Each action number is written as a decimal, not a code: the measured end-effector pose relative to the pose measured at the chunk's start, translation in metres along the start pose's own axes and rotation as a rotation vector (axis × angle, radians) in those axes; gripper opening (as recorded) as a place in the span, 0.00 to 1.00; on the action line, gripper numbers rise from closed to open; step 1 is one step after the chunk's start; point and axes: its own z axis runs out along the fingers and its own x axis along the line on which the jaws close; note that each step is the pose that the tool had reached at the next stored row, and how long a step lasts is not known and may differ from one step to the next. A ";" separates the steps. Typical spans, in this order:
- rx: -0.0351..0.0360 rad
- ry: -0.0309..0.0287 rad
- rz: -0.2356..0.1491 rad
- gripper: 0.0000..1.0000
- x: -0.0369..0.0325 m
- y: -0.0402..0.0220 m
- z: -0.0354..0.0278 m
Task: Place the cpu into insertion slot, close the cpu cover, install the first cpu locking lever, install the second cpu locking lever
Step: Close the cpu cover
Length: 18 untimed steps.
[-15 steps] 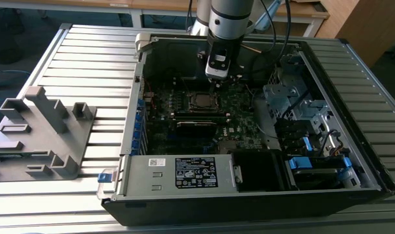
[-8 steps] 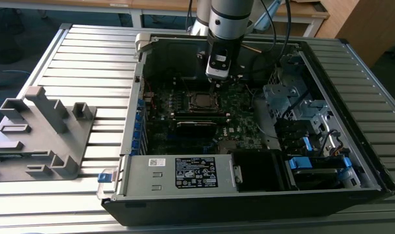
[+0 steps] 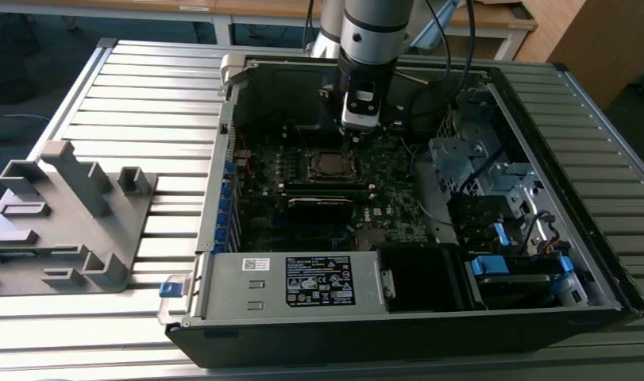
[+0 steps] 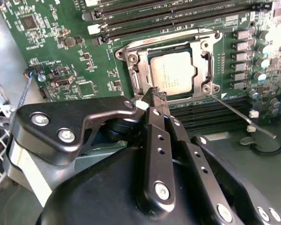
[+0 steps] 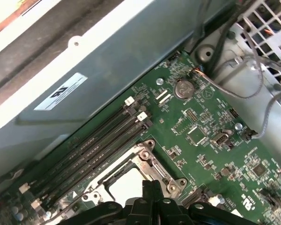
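Green circuit board (image 4: 84,51), square silvery cpu (image 4: 172,75).

In the exterior view the arm (image 3: 377,24) is a smooth silver-grey tube ringed by a black band, and the dark wrist segment below it carries a small pale block (image 3: 361,107). In the second wrist view the gripper (image 4: 156,95) is matte black throughout. It has a rounded housing edged by a cream band (image 4: 18,157), flat linkage bars pinned with bright round-headed silver screws (image 4: 65,136), and 2 slim fingers (image 4: 154,136) drilled with small holes and tipped with rough-textured pads.
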 end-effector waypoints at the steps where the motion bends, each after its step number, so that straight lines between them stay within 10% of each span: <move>1: 0.0002 0.0004 -0.014 0.10 0.0000 0.0000 0.0001; 18: 0.0057 0.0067 -0.272 0.10 -0.0001 -0.0001 0.0028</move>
